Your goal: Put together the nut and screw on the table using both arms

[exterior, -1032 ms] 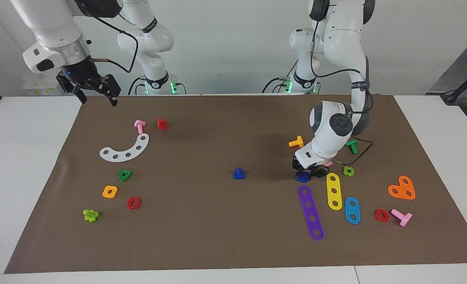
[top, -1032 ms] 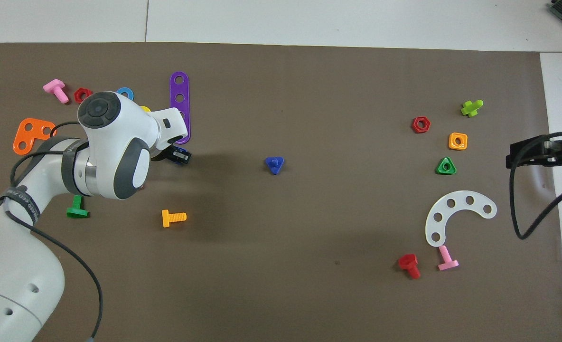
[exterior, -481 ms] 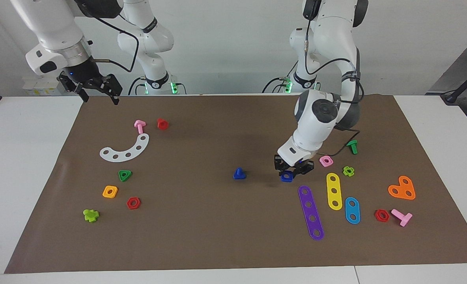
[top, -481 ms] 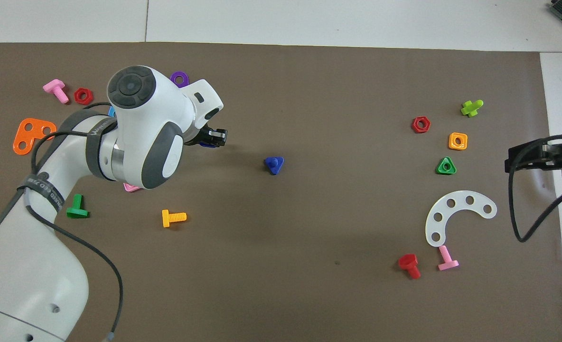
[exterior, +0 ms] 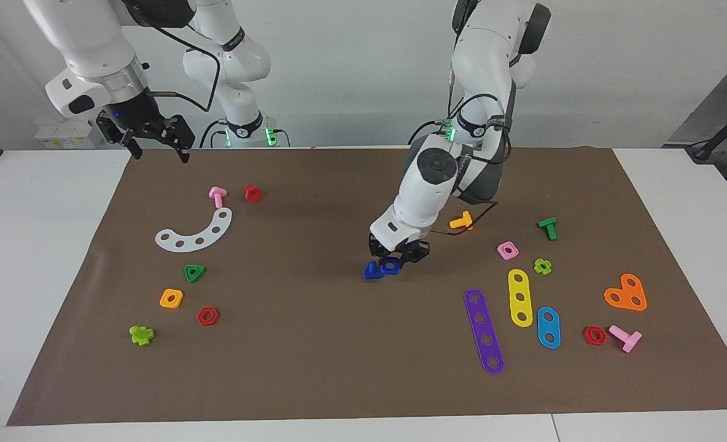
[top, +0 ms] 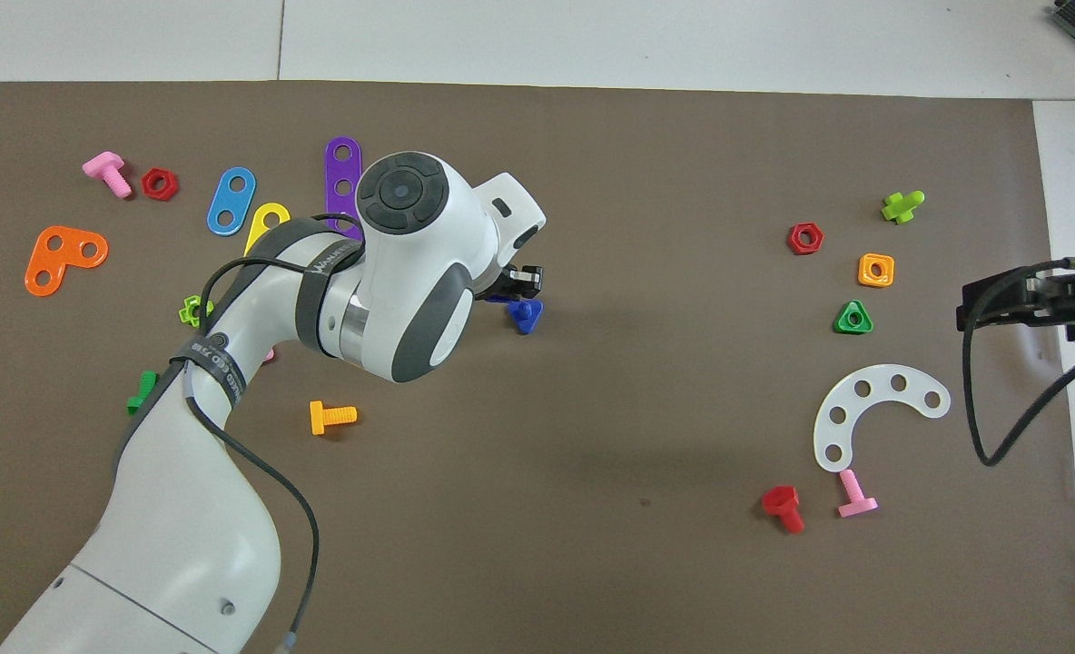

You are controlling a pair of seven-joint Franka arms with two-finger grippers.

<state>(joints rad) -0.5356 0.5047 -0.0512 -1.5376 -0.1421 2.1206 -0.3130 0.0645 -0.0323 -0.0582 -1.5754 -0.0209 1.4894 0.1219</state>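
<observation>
The dark-blue screw (exterior: 371, 271) stands on its triangular head at the middle of the brown sheet; it also shows in the overhead view (top: 525, 314). My left gripper (exterior: 398, 260) is shut on the dark-blue square nut (exterior: 391, 265) and holds it near the screw, well above the sheet. In the overhead view the left gripper (top: 512, 287) is partly hidden under its own wrist and only a sliver of the nut (top: 499, 297) shows. My right gripper (exterior: 153, 142) hangs open and empty over the middle of the sheet's edge at the right arm's end, also seen in the overhead view (top: 1032, 297).
An orange bolt (exterior: 462, 220), pink nut (exterior: 508, 250), purple strip (exterior: 484, 330) and yellow strip (exterior: 520, 297) lie toward the left arm's end. A green triangular nut (exterior: 194, 272), orange square nut (exterior: 171, 298) and white curved strip (exterior: 195, 231) lie toward the right arm's end.
My left gripper has carried the blue nut from beside the purple strip toward the table's middle, up to the screw. The right gripper has hardly moved.
</observation>
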